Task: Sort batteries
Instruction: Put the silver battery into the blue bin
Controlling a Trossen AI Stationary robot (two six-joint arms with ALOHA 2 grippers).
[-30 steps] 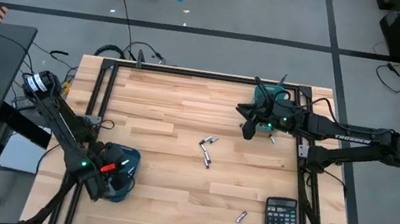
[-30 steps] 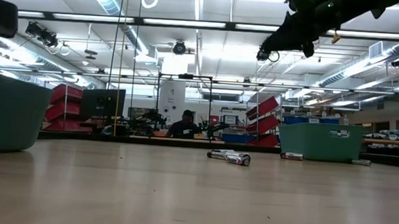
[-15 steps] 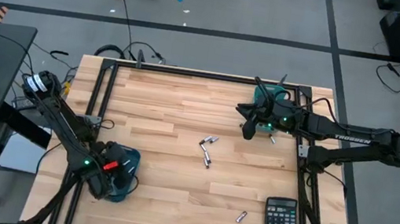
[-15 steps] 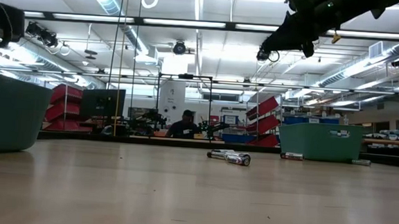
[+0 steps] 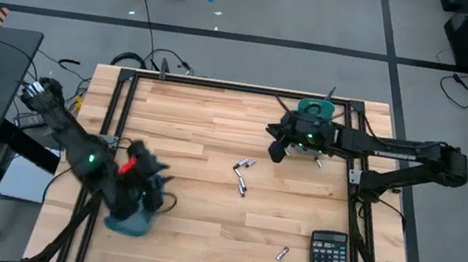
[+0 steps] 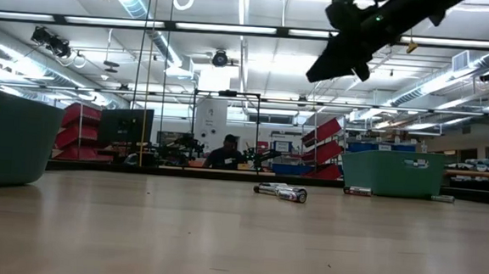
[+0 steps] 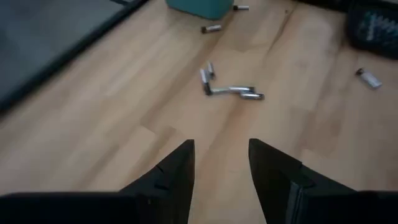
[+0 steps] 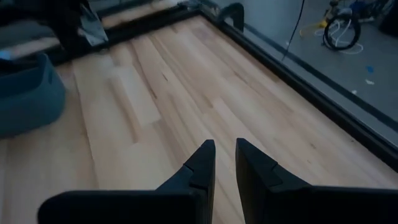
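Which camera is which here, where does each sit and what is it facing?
High: overhead, straight down on table; both arms.
Low: table height, level toward the room; right arm overhead.
Left wrist: past its open fingers toward batteries.
Right wrist: past its fingers along bare boards.
Shared: high, low and left wrist see the central batteries.

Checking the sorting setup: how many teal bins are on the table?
2. The left bin sits near the table's front-left corner; the right bin sits at the back right, partly covered from above. No others seem hidden.
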